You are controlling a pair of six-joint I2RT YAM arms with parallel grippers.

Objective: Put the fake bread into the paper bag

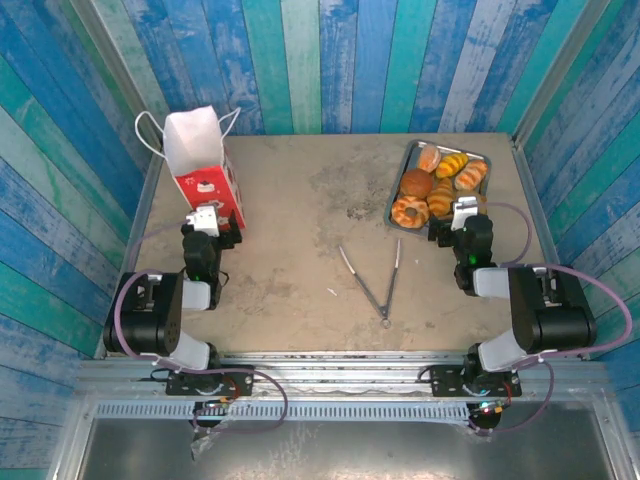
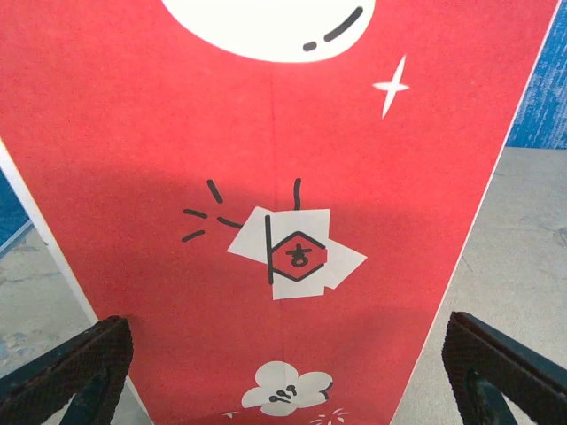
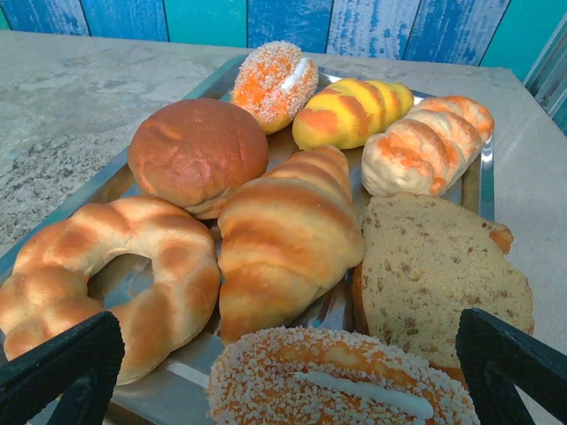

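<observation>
The fake bread [image 3: 288, 239] lies heaped on a silver tray [image 1: 398, 190] at the upper right of the top view. From there it reads as small golden and brown lumps. The right wrist view makes out the pieces: a round dark bun [image 3: 197, 150], a twisted ring [image 3: 115, 274], a croissant in the middle, a yellow-and-orange striped roll [image 3: 352, 111], a slice of seeded loaf [image 3: 443, 266], and crumb-coated pieces at the top and bottom edges. The paper bag [image 1: 200, 160] stands upright at the upper left of the top view, white above and red below, with thin loop handles. The left wrist view adds its printing: a white blossom, a sparkle and a white tag with a red hexagon. The left gripper [image 1: 205, 222] sits just in front of the bag, jaws spread wide and grasping nothing. The right gripper [image 1: 462, 212] sits at the tray's near edge, jaws likewise released. Metal tongs [image 1: 375, 280] lie splayed in a V at the centre of the table [image 1: 290, 210].
</observation>
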